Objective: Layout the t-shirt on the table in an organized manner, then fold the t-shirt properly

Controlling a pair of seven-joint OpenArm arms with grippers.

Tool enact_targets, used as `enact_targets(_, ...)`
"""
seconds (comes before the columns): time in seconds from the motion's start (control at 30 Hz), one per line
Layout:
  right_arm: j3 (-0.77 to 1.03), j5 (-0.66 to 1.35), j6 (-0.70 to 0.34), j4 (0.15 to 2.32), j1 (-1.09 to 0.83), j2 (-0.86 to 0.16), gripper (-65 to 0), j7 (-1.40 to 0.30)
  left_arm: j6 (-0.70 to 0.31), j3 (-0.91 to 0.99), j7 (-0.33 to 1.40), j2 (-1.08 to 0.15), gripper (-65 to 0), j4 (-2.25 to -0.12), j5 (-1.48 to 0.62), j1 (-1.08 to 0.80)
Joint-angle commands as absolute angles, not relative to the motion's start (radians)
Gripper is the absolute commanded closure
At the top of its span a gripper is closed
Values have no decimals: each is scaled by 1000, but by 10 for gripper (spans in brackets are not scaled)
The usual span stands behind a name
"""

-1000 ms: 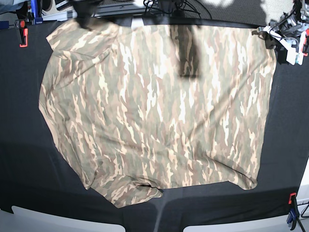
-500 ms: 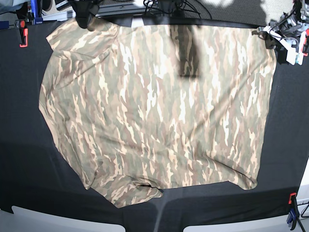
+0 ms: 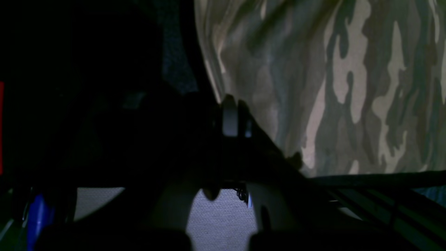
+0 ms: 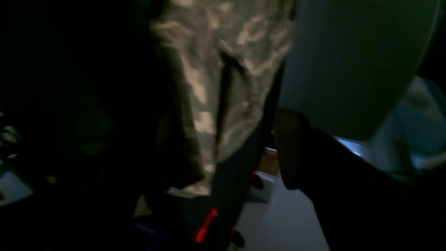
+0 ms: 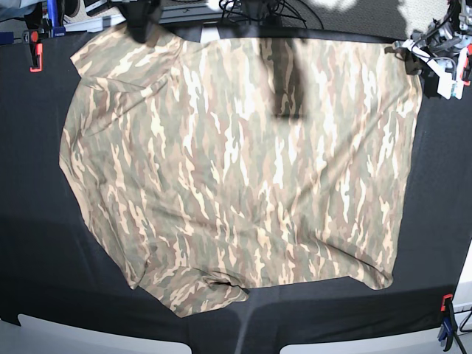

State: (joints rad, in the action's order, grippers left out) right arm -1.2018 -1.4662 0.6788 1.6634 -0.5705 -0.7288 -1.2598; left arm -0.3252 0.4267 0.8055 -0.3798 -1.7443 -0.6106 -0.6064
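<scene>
Since the earlier frame, the right claw (image 5: 144, 22) has been shifted toward the left claw along the far edge, its jaws spread apart. Flat across the table (image 5: 37, 243) the t-shirt (image 5: 243, 169) is spread. The left claw (image 3: 231, 115) is closed, gripping nothing.

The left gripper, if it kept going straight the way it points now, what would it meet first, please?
Most likely the t-shirt: the shut left gripper points at a corner of it, with a sliver of black table beside it. Depth is unclear in this dark view.
</scene>
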Motion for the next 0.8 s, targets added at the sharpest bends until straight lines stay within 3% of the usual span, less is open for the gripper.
enact_targets(0.0,-1203,-1484,690,1676,-579,-739,-407,-1290,-330,433,793,-394,0,-1756,-622,-609)
enact_targets(0.77,-1204,-1484,692,1676,-583,-733,-407,-1317,-330,433,793,-394,0,-1756,-622,-609)
